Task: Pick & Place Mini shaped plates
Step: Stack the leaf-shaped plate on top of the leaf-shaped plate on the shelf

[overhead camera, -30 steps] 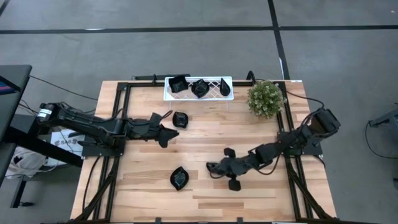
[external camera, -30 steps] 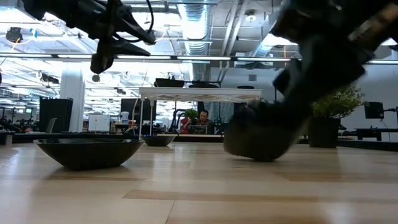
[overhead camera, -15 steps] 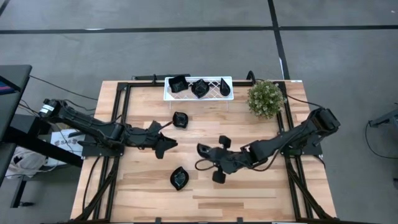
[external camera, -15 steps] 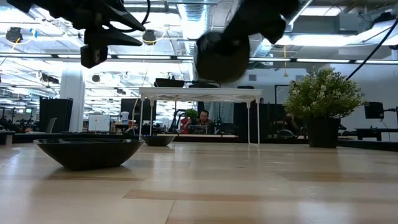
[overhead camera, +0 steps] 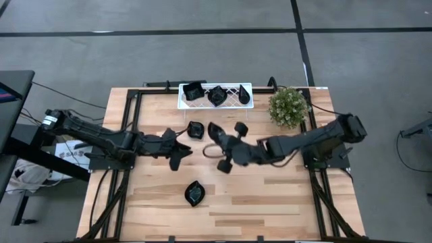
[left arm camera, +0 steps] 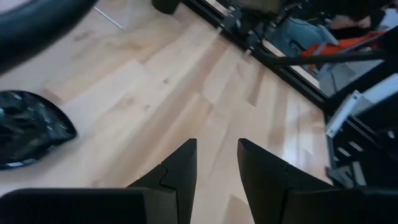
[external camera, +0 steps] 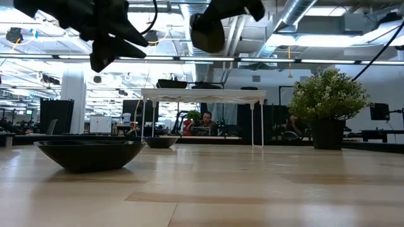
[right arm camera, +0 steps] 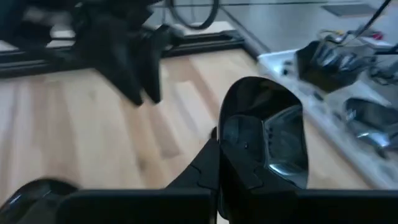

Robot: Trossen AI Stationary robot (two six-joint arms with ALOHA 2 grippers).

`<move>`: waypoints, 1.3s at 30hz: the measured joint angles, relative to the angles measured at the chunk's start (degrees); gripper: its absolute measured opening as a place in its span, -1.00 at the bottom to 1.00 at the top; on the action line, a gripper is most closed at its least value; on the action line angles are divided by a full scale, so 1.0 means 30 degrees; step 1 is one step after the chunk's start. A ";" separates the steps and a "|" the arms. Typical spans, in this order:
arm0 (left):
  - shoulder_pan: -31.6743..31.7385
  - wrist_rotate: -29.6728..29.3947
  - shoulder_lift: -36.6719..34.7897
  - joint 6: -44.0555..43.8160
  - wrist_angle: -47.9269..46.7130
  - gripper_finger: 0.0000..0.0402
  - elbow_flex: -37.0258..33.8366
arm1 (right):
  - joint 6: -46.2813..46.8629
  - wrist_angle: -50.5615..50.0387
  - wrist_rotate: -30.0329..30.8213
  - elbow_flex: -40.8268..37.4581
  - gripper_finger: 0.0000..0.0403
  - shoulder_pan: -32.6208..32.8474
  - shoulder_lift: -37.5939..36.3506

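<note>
R gripper (overhead camera: 214,133) clamped on teardrop plate (right arm camera: 264,134), white lattice tray (overhead camera: 229,102) just beyond; L gripper (left arm camera: 216,163) apart, empty.

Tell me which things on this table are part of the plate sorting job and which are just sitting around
Job:
- plate in right gripper
- two plates on table
- three plates in white tray
- white tray
- left gripper, empty

Not job:
- potted plant
</note>
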 joint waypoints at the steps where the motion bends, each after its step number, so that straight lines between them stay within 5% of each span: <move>1: 0.0264 0.0007 -0.0004 0.0161 -0.0007 -0.42 0.0000 | -0.0233 -0.0028 0.0000 0.0254 -1.00 -0.0288 0.0046; 6: 0.1609 0.0372 -0.0335 0.0370 -0.0072 -0.42 -0.0006 | -0.1265 -0.0094 0.1191 0.1259 -1.00 -0.1639 0.0159; 14: 0.3749 0.4983 -0.3469 0.4028 -0.0270 -0.42 0.0005 | -0.0337 -0.0283 0.1996 0.2369 -1.00 -0.4825 0.1239; 28: 0.5328 0.5005 -0.6360 0.7651 -0.0893 -0.42 0.0007 | 0.0442 -0.5912 0.2102 0.8980 -1.00 -0.7194 0.6830; 39: 0.5328 0.5013 -0.6261 0.7711 -0.1282 -0.42 0.0000 | 0.0748 -0.7939 0.1858 1.0033 -1.00 -0.7701 0.7724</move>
